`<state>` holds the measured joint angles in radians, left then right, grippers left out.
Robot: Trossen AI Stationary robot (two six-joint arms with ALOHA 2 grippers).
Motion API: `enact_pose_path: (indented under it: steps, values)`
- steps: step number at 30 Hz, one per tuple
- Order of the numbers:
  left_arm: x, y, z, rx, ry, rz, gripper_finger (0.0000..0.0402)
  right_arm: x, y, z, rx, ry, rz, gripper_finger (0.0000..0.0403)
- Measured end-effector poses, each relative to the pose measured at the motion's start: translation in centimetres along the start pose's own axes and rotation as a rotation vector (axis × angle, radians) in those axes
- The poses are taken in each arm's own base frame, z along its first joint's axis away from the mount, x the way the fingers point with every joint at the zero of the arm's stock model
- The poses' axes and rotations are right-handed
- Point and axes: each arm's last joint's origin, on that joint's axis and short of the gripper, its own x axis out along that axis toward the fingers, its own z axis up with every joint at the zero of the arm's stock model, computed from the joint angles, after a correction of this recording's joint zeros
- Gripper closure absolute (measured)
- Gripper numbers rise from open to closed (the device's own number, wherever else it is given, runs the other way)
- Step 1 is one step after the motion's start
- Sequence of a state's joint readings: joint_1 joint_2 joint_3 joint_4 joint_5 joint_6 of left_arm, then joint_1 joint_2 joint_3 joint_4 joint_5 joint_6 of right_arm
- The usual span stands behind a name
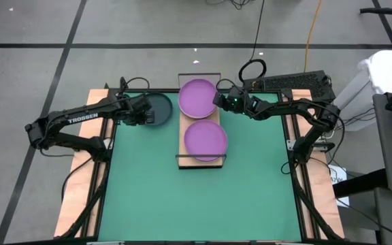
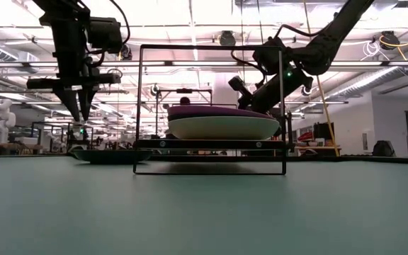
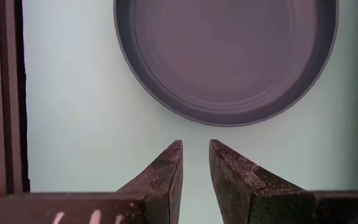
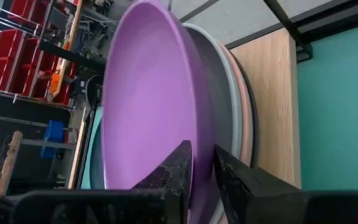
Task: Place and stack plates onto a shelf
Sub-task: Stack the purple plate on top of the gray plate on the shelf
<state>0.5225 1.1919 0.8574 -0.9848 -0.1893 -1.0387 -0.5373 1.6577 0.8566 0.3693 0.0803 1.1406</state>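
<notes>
So the shelf (image 1: pixel 200 158) sits near the top centre of the high view, a narrow wood board running up and down the frame with thin black wire ends. Two plate spots on it. The far one, toward the top of the frame, has a purple plate (image 1: pixel 197 97) on top of a stack; the right wrist view shows that stack edge on, with a grey, a pale and a pinkish rim under the purple one. The near spot has another purple plate (image 1: pixel 205 139), and in the low view it's sitting on a pale plate (image 2: pixel 224 127).

The right gripper (image 1: pixel 218 99) comes in from the right side of the frame and is right at the right edge of that far purple plate. In the right wrist view its fingers (image 4: pixel 173 171) are astride the plate's rim, one finger inside the bowl and one outside, and it's opening to let go of it.

Left of the shelf, a dark grey plate (image 1: pixel 156 109) lies flat on the green table (image 1: pixel 203 204), just beside the board. The left gripper (image 1: pixel 143 111) hangs over its left rim. In the left wrist view its fingers (image 3: pixel 166 171) are nearly together with a thin gap, nothing between them, tips short of the plate, and in the low view it points down above it
</notes>
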Motion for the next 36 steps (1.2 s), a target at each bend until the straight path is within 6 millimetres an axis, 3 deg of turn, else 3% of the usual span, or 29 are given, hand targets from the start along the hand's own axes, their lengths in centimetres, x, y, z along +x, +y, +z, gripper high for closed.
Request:
enact_pose_path:
  steps: [8, 13, 23, 28, 36]
  values:
    - [0.0, 0.0, 0.0, 0.035, -0.002, 0.001, 0.0318, -0.3, 0.2, 0.3, 0.027, 0.043, 0.03, 0.0309]
    - [0.0, 0.0, 0.0, 0.035, -0.017, 0.011, 0.0318, -1.5, 1.0, 0.8, 0.015, 0.029, 0.053, 0.0291]
    - [0.0, 0.0, 0.1, 0.081, -0.018, 0.012, 0.0318, -4.1, 0.9, 1.4, 0.003, 0.094, -0.051, 0.0286]
    - [0.0, 0.1, 0.1, 0.119, -0.009, 0.009, 0.0318, -5.7, 2.0, 1.9, -0.047, 0.091, 0.017, 0.0286]
    - [0.4, 1.5, 1.7, -0.089, 0.052, 0.021, 0.0318, -9.3, 3.3, 2.7, -0.166, 0.065, 0.071, 0.0286]
